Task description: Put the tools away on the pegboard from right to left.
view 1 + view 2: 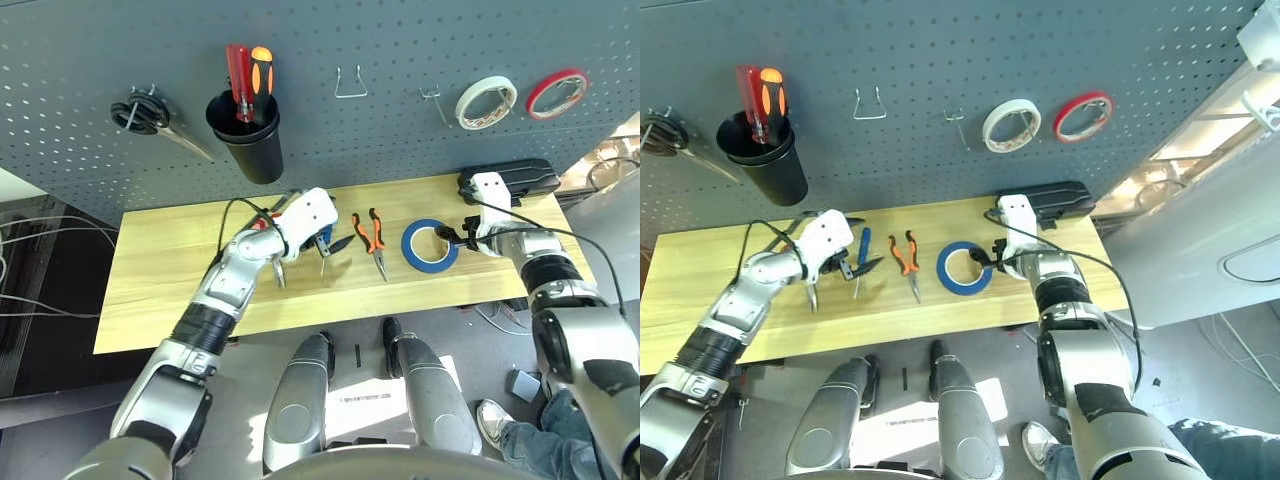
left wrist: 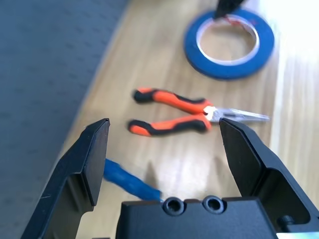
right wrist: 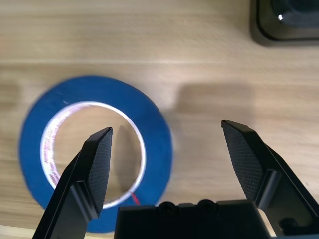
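One blue tape roll [image 1: 430, 246] lies flat on the tabletop [image 1: 160, 270], frame centre-right. The right end effector [image 3: 167, 149] is spread apart over its rim. Light, rigid, smooth; the ring wall is judged the best grip. The left end effector [image 2: 164, 144] is apart too.

A light wooden table [image 1: 160, 290] stands in front of the pegboard and carries some of the things. Toward its right side a blue tape roll [image 1: 430, 246] lies flat on the wood. Just left of it lie the orange-and-black-handled pliers [image 1: 373, 238], handles toward the back edge and metal jaws pointing to the front. Further left lies a slim blue-handled screwdriver [image 1: 862, 250], its tip toward the front edge. At the back right corner rests a black box [image 1: 520, 179], touching the tabletop near the rear edge. The left part of the tabletop is bare wood
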